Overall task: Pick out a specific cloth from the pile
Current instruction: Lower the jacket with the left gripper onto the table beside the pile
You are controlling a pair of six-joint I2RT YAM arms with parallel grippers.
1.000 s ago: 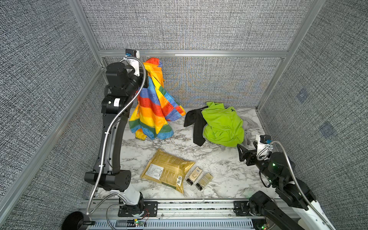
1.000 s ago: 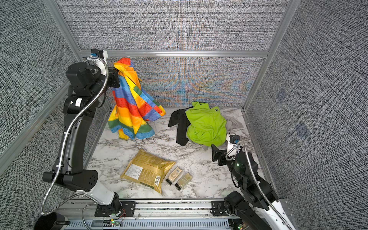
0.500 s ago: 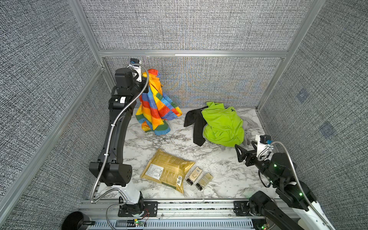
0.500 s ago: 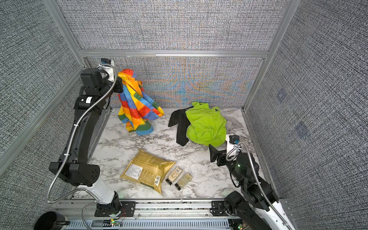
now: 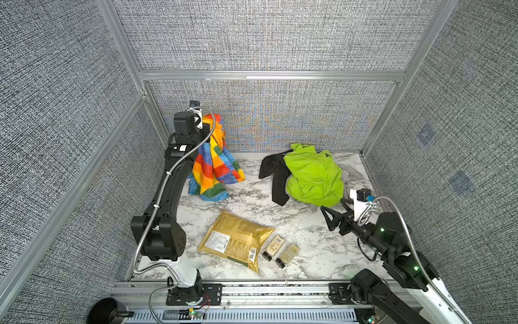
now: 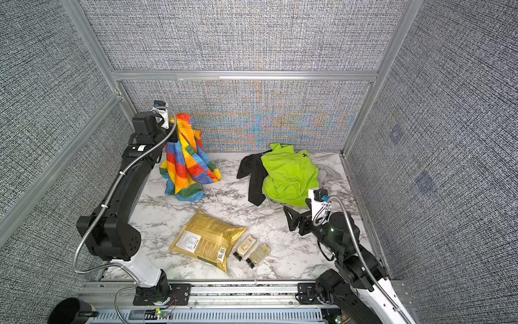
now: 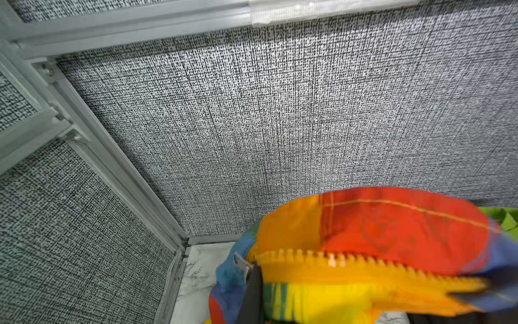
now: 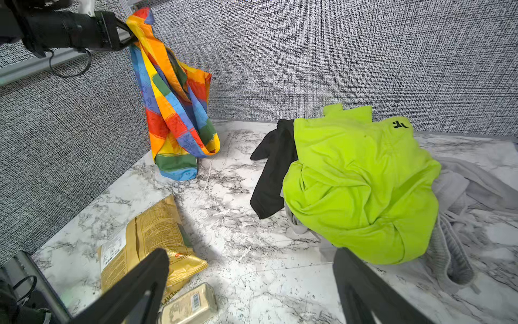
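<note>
The cloth [image 5: 215,168], judged light, limp and slippery, is pinched near its zip [image 7: 336,256] by the left end effector [image 8: 129,35], far left; the right end effector [image 5: 332,204] is spread wide.

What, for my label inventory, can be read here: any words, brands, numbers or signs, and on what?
Lime-green shirt: black logo mark, no legible letters.
Gold bag: white label, barcode; print too small.
Two small packets: print too small.
</note>
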